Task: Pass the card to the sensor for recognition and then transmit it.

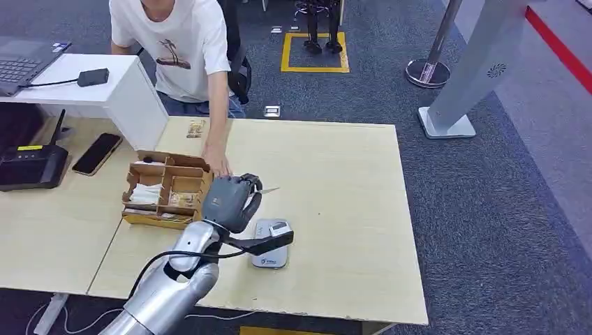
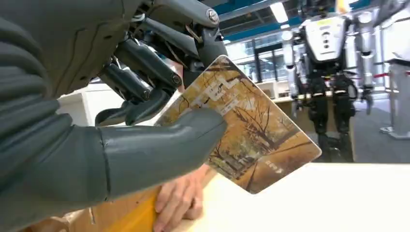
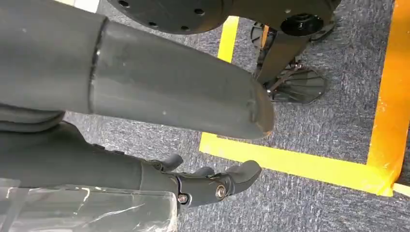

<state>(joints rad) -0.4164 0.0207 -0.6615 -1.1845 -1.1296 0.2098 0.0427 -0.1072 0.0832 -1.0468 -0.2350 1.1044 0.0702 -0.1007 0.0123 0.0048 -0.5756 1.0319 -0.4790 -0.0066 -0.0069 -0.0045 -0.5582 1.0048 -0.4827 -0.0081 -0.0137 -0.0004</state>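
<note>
My left hand (image 1: 229,202) hangs above the light wooden table (image 1: 349,209), just behind the small white-and-grey card sensor (image 1: 271,259). It pinches a card (image 2: 256,140) printed with autumn trees between thumb (image 2: 159,150) and fingers (image 2: 145,63). In the head view the card (image 1: 269,189) shows edge-on as a thin sliver poking out past the fingers, to the right. It is above the sensor, not touching it. My right hand (image 3: 208,186) hangs over the grey carpet, fingers apart, with nothing in it.
A person in a white T-shirt (image 1: 174,42) sits at the table's far side, one hand (image 1: 218,165) resting beside a cardboard organiser box (image 1: 167,188). A phone (image 1: 97,153), a black router (image 1: 31,167) and a laptop (image 1: 21,66) lie to the left.
</note>
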